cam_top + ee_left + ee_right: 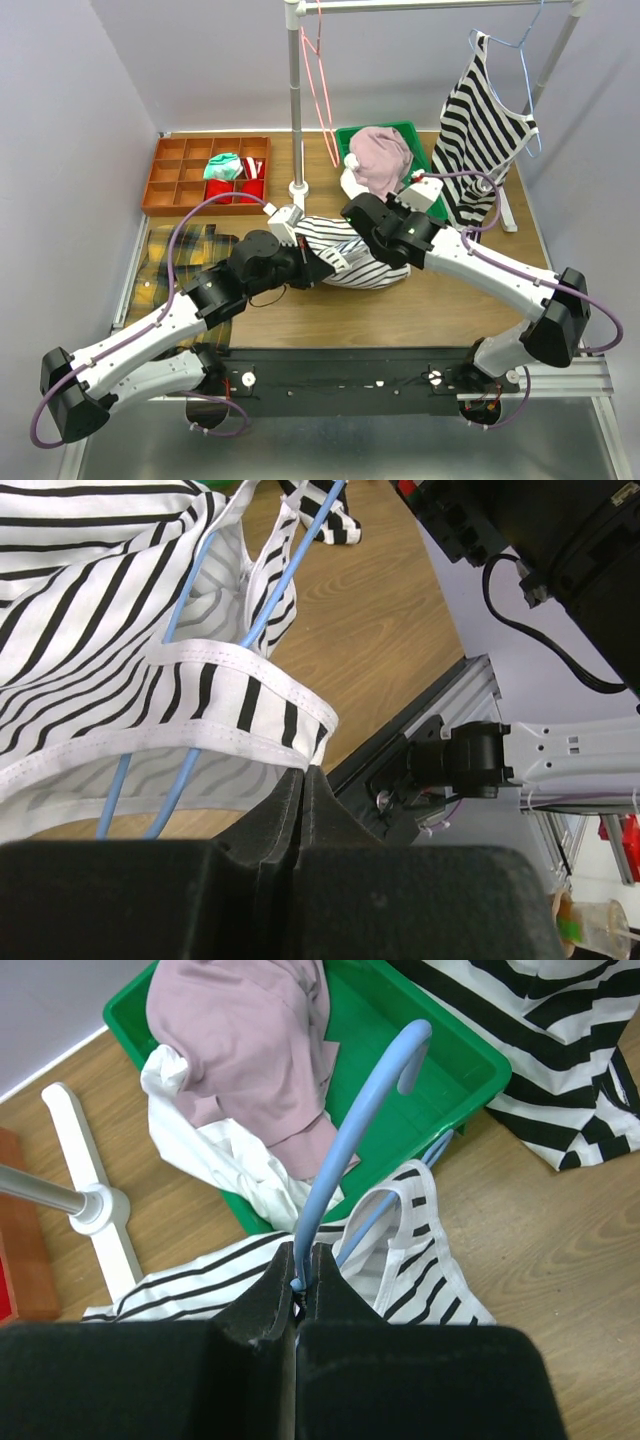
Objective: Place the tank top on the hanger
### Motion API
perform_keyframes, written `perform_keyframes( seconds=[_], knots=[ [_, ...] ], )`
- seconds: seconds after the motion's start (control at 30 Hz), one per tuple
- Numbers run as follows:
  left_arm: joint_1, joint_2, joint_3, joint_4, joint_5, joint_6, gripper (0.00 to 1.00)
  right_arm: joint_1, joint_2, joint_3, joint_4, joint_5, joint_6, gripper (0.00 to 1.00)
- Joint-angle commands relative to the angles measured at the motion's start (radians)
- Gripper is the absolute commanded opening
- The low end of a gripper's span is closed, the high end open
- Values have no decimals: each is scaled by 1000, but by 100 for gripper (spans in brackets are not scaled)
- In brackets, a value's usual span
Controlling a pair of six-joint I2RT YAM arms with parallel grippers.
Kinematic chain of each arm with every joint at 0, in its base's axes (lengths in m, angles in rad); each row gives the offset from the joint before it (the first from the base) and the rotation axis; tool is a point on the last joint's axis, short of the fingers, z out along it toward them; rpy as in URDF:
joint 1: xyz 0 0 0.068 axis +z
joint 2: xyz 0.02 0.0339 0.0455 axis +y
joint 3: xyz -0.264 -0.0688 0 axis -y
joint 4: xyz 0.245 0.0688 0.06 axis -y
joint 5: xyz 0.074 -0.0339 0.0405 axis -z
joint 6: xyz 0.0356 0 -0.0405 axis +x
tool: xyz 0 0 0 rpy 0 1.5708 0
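Observation:
The tank top, white with thin dark stripes, is held up off the wooden table between my two arms. The light-blue hanger is threaded into it: its two wire arms run under the fabric and out past a strap. My right gripper is shut on the hanger's neck just below the hook, holding it over the tank top. My left gripper is shut, with a banded edge of the tank top pinched at its very tips.
A green bin holding a pink garment sits just behind the arms. A wide-striped top hangs on the rack at right, and a pink-red hanger hangs by the pole. At left are an orange compartment tray and a plaid cloth.

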Motion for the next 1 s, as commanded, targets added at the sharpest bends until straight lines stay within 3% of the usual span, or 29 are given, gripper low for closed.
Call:
perform_keyframes(
  seconds=[0.0, 0.1, 0.27, 0.4, 0.6, 0.73, 0.97],
  knots=[
    [-6, 9, 51, -3, -64, 37, 9, 19, 49, 49, -5, 32, 6, 1],
    [-5, 32, 71, -12, -96, 59, 19, 22, 66, 70, -50, 34, 38, 1],
    [-3, 43, 89, -42, -119, 102, 60, 22, 43, 57, -67, 38, 47, 1],
    [-5, 25, 132, -87, -89, 190, 70, 22, 20, 26, -47, 26, 35, 1],
    [-3, 43, 273, -305, -161, 419, 61, 21, 9, 6, -31, -2, 27, 1],
    [-3, 103, 348, -405, -211, 560, 51, 22, 1, -8, -10, -17, 14, 1],
    [-25, 246, 430, -471, -136, 692, 51, 22, -6, -26, 5, -25, 9, 1]
  ],
)
